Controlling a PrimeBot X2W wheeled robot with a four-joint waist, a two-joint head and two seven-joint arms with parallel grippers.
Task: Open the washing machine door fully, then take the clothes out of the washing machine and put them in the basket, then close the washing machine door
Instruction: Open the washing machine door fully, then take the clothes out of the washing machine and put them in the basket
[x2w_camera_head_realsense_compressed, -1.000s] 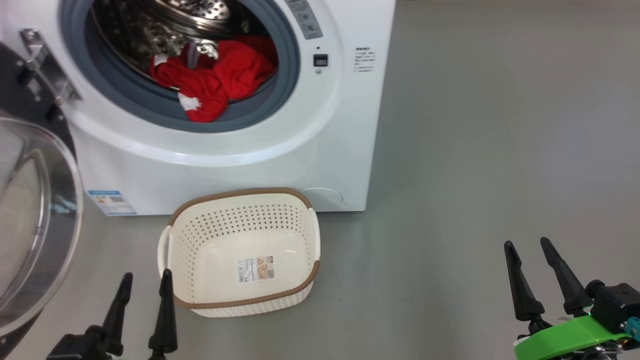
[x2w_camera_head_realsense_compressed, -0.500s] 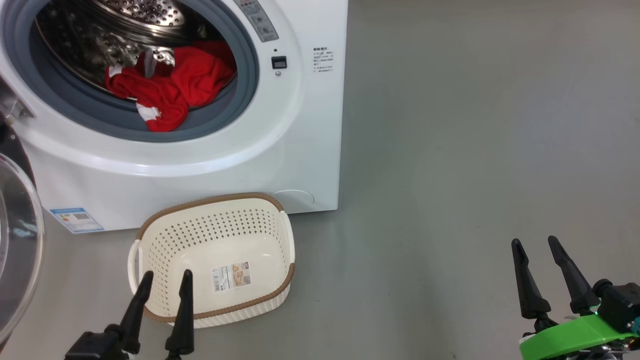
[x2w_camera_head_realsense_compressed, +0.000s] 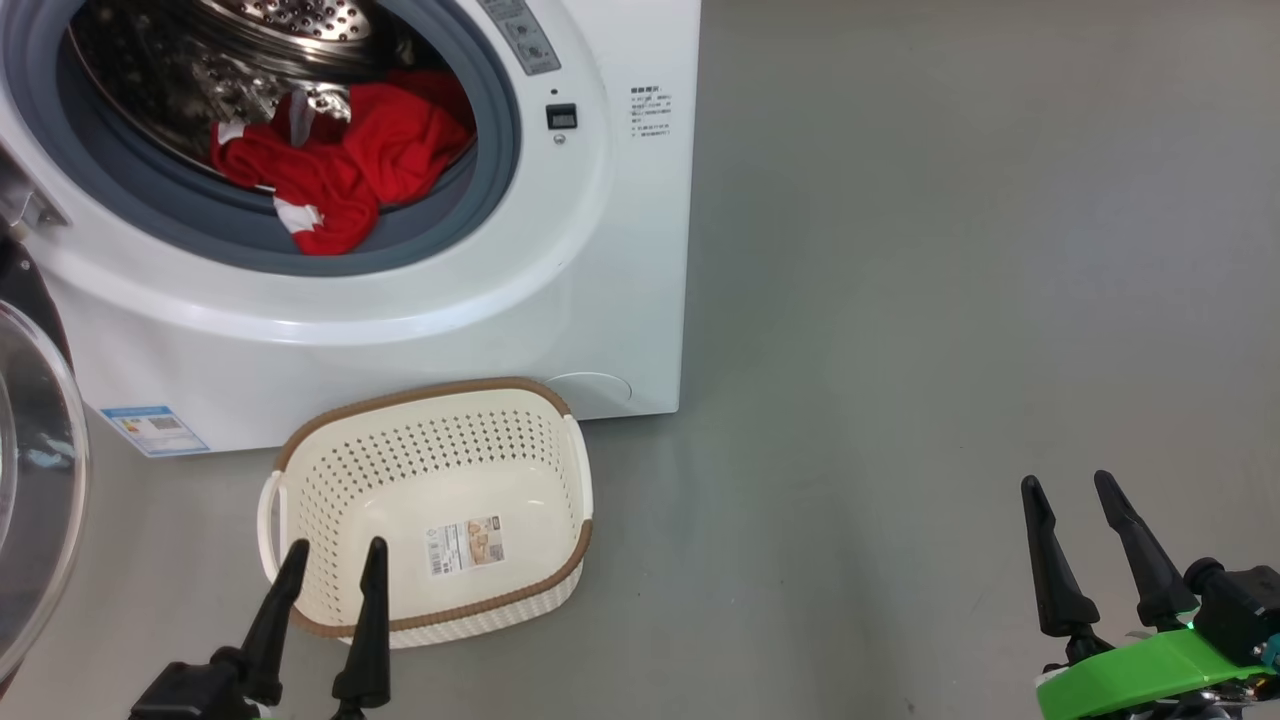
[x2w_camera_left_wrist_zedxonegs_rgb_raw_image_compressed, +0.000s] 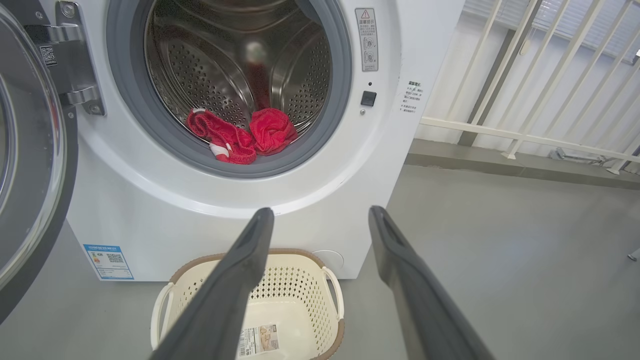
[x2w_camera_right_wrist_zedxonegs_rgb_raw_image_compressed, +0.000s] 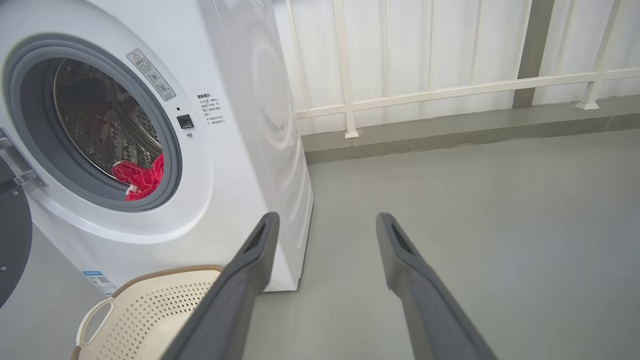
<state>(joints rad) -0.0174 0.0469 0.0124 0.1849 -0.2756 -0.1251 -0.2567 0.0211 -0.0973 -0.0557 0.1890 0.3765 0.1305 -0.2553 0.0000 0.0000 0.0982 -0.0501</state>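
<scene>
At nine o'clock the round black-rimmed glass door (x2w_camera_head_realsense_compressed: 40, 500) hangs wide. The view has just swung right — the things themselves, I think, stayed put. The left gripper (x2w_camera_head_realsense_compressed: 337, 548), spread and empty, sits at seven o'clock above the cream perforated plastic basket (x2w_camera_head_realsense_compressed: 420, 392). The bright red fabric clothes (x2w_camera_head_realsense_compressed: 350, 160) lie in the big white washing machine (x2w_camera_head_realsense_compressed: 400, 340) at eleven o'clock — reaching in comes next. The right gripper (x2w_camera_head_realsense_compressed: 1065, 482), five o'clock, is spread too.

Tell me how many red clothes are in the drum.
2: the left bundle, white-trimmed; the right bundle beside it, both at the drum front. More may be folded underneath.
</scene>
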